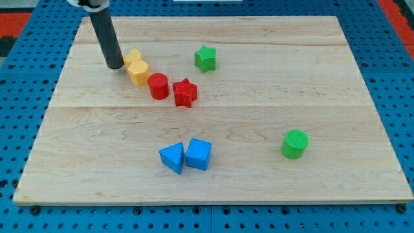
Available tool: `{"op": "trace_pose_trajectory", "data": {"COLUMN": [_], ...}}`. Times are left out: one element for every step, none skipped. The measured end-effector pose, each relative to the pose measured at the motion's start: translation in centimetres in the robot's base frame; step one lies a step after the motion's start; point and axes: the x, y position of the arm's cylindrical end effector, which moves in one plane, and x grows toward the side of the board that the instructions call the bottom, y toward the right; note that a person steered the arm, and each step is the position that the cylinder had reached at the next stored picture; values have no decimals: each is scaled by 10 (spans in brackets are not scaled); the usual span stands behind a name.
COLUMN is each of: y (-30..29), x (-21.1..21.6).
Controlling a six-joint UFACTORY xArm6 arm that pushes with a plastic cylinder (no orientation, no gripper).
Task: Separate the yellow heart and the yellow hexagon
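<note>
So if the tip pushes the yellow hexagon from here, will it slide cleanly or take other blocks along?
It probably slides rather than tips: the yellow hexagon looks squat and flat-bottomed. It likely won't move alone, since it seems to touch the yellow heart and the red cylinder. My tip sits at its left.

- One camera only; no second view, so no shared field to report
- It looks down at a slant across the table (272,71) from the near long edge; the far edge runs along the view's top and appears shorter than the near edge
- Moderate range; all four corners fall inside or just at the frame, with blue perforated base (19,97) visible round the table
- The rod enters from the view's top left; its upper part is cut off
</note>
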Motion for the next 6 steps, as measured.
{"op": "trace_pose_trajectory", "data": {"y": [16, -6, 13, 49, 73, 104], "x": [0, -32, -48, 6, 51, 51]}}
